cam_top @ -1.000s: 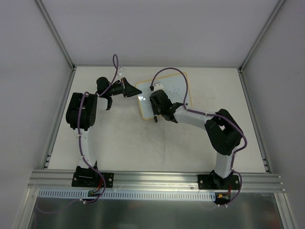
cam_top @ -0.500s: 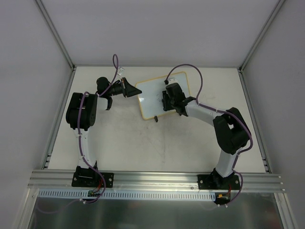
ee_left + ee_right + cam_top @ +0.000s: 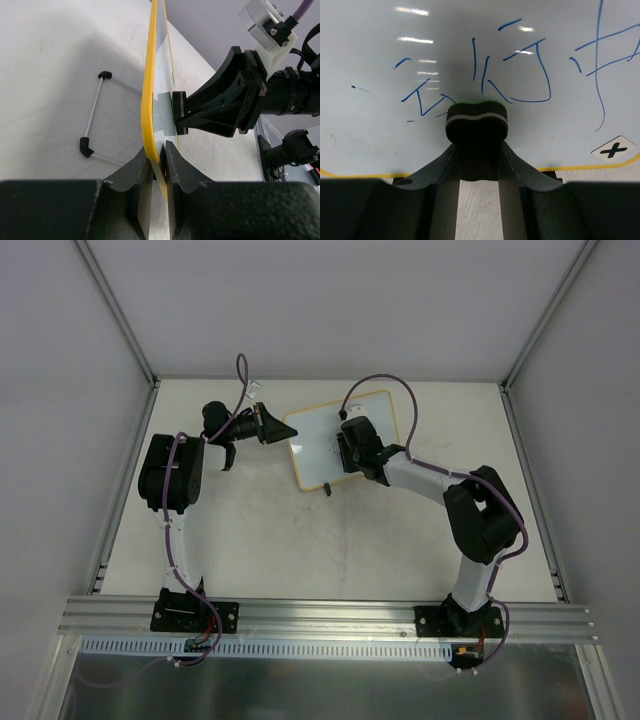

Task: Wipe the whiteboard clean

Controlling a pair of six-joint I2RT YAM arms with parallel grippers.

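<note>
The whiteboard [image 3: 312, 455] stands tilted on the table at the back middle, white with a yellow rim. My left gripper [image 3: 272, 428] is shut on its left edge; the left wrist view shows the yellow rim [image 3: 149, 85] pinched between my fingers [image 3: 159, 156]. My right gripper [image 3: 348, 448] is shut on the black bone-shaped eraser [image 3: 476, 120] and presses it on the board face [image 3: 445, 35]. Blue pen marks [image 3: 520, 70] lie just above and to the right of the eraser. A black cross mark [image 3: 614, 150] sits at the board's corner. The eraser also shows in the left wrist view [image 3: 178, 112].
The board's wire stand with black feet [image 3: 94, 120] rests on the table behind the board; one foot [image 3: 327, 490] shows at its near edge. White enclosure walls and a metal rail [image 3: 130, 470] bound the table. A purple cable [image 3: 385, 390] loops over the board.
My right gripper has slid the eraser from the board's lower left to the right across its face, then slightly back left. The left gripper and the board have stayed still.
</note>
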